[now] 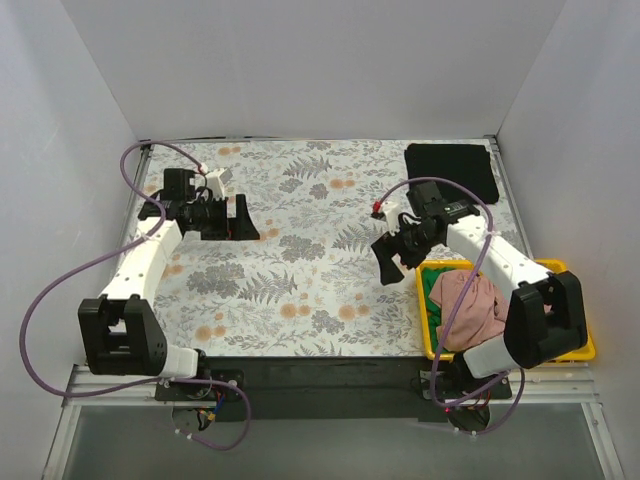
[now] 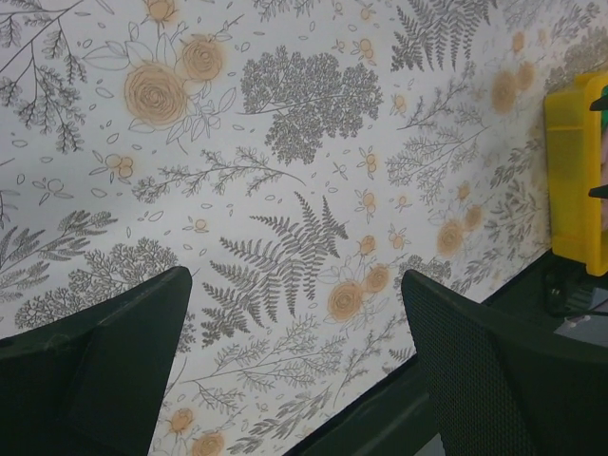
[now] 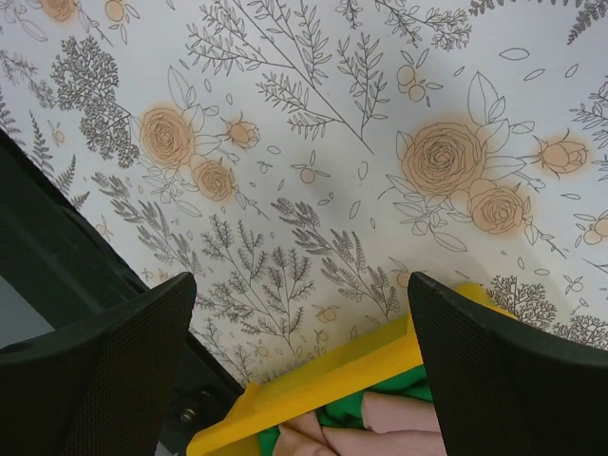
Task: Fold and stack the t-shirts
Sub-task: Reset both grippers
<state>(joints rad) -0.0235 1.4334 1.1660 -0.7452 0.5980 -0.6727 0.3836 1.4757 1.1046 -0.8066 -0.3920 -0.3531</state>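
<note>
The right gripper (image 1: 392,268) hangs over the floral tablecloth (image 1: 300,250), just beside the far left corner of the yellow bin (image 1: 556,266). Its jaws are spread wide and nothing is between them. In the right wrist view the two black fingers (image 3: 95,370) frame bare cloth, and the bin's rim shows low between them. The pink t-shirt (image 1: 468,305) lies crumpled inside the bin, near this gripper but not touching it. Part of the green t-shirt (image 1: 432,290) shows under the pink one, at the left wall of the bin. The black t-shirt (image 1: 452,170) lies flat as a folded rectangle in the far right corner of the table, apart from the right gripper and beyond it.

The left gripper (image 1: 243,220) is over the far left part of the tablecloth, well apart from all three shirts. Its jaws are also parted and empty; the left wrist view shows only the flower pattern between its fingers (image 2: 104,370), with the bin far at the right edge.

The tablecloth, pale with grey ferns and orange roses, covers the table up to a dark strip (image 1: 320,370) at the near edge. Plain white walls (image 1: 320,70) close the table on three sides.
</note>
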